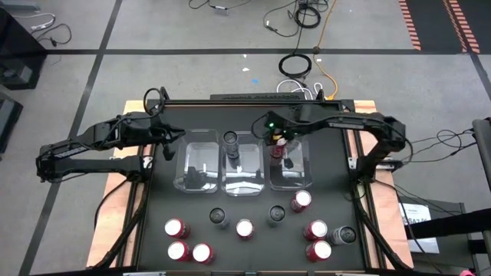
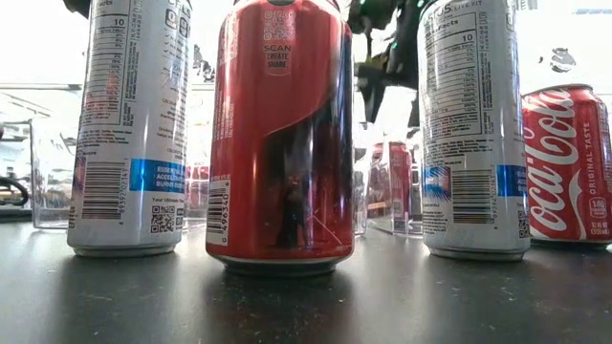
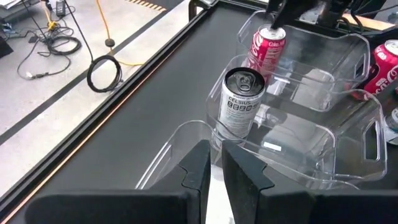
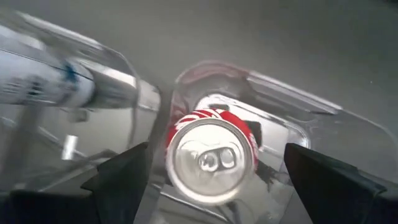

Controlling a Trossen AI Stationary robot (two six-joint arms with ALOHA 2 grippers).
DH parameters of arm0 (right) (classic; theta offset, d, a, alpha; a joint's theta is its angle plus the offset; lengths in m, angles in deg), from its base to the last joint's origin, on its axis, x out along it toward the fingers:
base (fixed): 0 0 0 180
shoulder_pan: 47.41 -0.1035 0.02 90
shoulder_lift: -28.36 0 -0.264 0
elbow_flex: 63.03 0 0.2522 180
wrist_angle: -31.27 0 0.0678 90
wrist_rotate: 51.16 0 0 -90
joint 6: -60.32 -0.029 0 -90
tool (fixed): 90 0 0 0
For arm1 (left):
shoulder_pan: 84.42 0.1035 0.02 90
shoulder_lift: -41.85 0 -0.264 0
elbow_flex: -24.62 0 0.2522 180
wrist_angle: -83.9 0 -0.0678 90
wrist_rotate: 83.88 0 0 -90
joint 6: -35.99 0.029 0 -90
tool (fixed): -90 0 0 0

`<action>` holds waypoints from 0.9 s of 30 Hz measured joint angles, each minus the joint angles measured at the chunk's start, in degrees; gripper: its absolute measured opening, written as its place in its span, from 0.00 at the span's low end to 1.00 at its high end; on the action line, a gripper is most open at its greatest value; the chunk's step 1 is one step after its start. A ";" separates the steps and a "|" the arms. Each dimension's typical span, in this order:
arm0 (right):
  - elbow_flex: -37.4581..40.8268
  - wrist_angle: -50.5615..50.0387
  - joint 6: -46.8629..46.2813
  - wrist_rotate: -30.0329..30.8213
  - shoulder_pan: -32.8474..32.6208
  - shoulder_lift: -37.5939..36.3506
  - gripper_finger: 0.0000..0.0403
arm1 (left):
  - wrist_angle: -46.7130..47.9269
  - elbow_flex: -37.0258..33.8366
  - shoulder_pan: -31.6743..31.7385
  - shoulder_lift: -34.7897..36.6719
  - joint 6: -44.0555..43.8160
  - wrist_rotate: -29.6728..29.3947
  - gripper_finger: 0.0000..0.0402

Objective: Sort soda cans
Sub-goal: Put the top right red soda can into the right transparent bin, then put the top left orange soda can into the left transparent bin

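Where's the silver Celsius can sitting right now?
In the high view, the silver can stands upright at the far end of the middle clear bin, left of the red can in the right-hand bin.

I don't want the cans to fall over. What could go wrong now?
The right gripper hangs open right above the red can in the right-hand bin. If it lifts crookedly, a finger might clip the can and tip it. The silver can stands alone in the middle bin and could topple if that bin gets bumped.
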State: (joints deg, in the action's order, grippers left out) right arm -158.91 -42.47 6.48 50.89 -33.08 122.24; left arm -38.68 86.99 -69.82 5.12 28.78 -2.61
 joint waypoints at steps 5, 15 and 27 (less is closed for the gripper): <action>0.00 -1.20 -4.25 0.16 -2.25 -5.43 0.89 | 0.11 -0.01 0.01 -0.02 -4.69 0.40 0.13; 0.00 -8.03 -19.58 10.86 -19.54 -10.64 0.89 | 0.15 0.01 0.01 -0.09 -4.33 2.82 0.13; 0.00 -17.68 -36.54 13.33 -36.91 -10.25 0.89 | 2.86 0.01 -1.80 -0.22 -20.72 10.05 0.12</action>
State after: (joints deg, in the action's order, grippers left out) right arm -158.91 -60.16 -30.06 64.22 -69.99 112.00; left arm -35.82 87.01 -71.62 4.90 8.05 7.43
